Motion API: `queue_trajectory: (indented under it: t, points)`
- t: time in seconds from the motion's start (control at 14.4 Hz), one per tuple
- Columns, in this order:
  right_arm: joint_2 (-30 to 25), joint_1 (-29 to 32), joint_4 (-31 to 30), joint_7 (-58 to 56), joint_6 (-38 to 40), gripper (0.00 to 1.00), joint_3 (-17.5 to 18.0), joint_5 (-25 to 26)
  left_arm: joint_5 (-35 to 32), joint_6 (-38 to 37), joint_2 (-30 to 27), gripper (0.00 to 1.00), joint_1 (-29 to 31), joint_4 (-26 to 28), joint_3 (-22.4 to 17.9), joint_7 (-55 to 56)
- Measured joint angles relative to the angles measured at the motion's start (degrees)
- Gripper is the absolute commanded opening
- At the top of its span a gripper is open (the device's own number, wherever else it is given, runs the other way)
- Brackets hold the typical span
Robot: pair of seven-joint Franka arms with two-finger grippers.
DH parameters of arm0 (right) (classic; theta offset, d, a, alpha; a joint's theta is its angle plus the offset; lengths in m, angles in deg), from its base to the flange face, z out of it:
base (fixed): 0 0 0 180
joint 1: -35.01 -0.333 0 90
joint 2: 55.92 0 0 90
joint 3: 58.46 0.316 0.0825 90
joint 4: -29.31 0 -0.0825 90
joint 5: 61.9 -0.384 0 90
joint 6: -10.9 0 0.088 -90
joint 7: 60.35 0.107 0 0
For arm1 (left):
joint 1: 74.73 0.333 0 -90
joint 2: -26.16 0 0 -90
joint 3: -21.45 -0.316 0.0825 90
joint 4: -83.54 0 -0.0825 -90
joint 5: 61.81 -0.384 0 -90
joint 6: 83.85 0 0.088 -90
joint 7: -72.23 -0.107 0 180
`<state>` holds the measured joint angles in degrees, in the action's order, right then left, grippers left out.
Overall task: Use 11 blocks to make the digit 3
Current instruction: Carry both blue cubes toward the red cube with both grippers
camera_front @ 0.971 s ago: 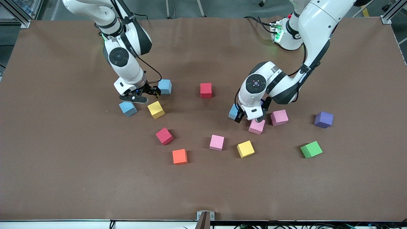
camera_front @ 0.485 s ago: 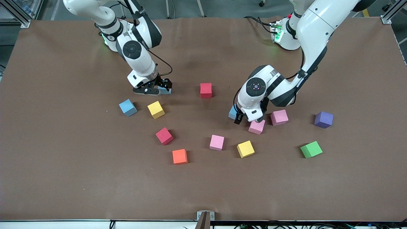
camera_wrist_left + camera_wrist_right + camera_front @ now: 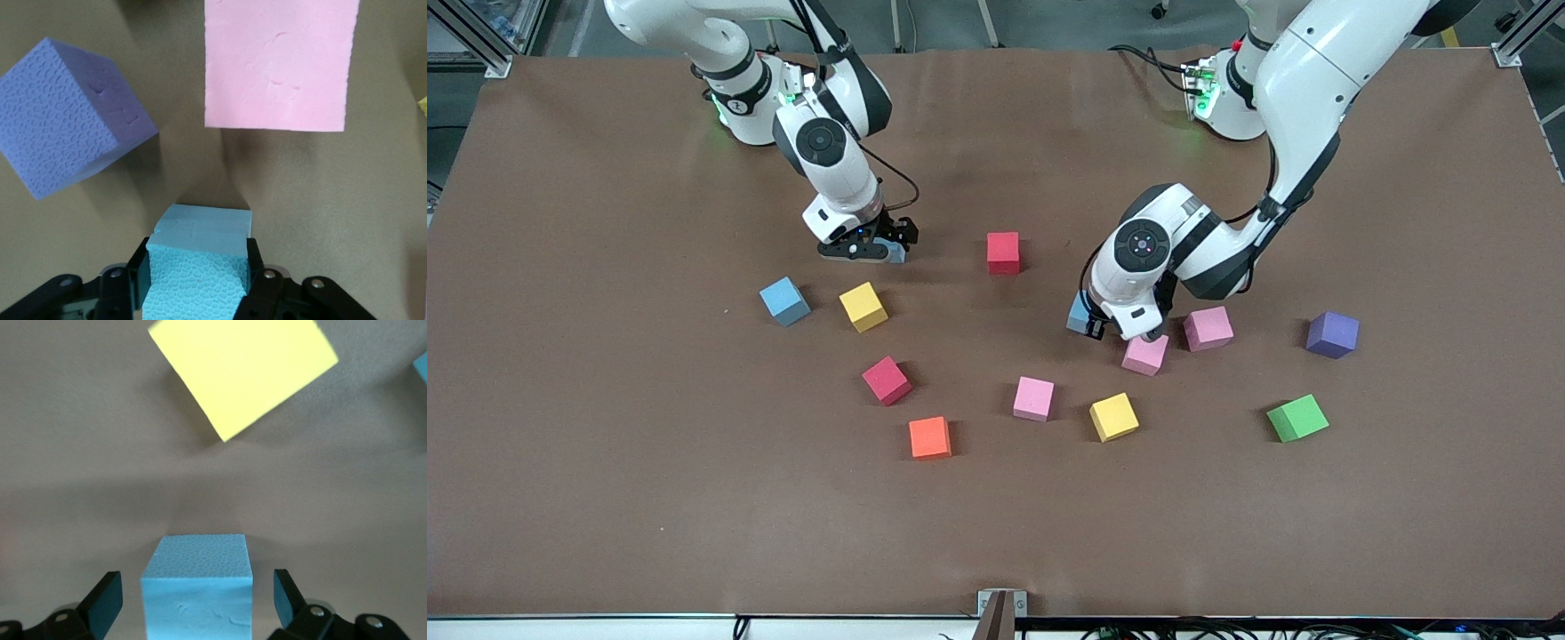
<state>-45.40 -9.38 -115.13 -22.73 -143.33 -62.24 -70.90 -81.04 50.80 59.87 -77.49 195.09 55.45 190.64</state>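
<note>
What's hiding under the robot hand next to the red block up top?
A light blue block sits on the table between the right gripper's open fingers, not yet squeezed. In the front view the hand covers most of it.

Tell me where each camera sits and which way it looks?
Front view: high across the table, facing the robots; both arms show.
Left wrist view: on the left wrist, looking down past the left tool, closing on a light blue block.
Right wrist view: on the right wrist, looking down past the open right tool at a second light blue block.
Shared: front view shows both blocks.
</note>
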Motion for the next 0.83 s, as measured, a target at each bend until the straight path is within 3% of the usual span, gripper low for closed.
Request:
queue_trajectory:
  t: [0.14, 0.28, 0.49, 0.69, 0.83]
  points:
    - [1.38, -0.47, -0.17, 0.28, -1.46, 0.97, 0.0, 0.0, 1.2, -0.9, -0.78, 0.17, 0.6, -0.07, 1.82, 2.07]
    - [2.01, -1.11, -0.17, 1.59, -1.82, 0.89, 0.0, -0.01, 2.47, -2.74, -1.66, 0.2, 1.02, -0.07, 4.39, 7.27]
    - [2.02, -2.4, -0.16, 3.58, -1.82, 0.71, 0.01, -0.01, 5.12, -3.55, -2.16, 0.26, 1.0, 0.07, 5.19, 16.14]
    - [2.01, -2.62, -0.15, 5.24, -1.75, 0.23, -0.06, -0.05, 9.73, -3.58, -2.12, 0.24, 1.05, 0.82, 5.37, 20.15]
    - [1.89, -2.61, -0.06, 9.07, -1.15, 0.05, -0.2, -0.15, 10.08, -3.58, -2.13, 0.23, 0.82, 1.43, 6.31, 23.84]
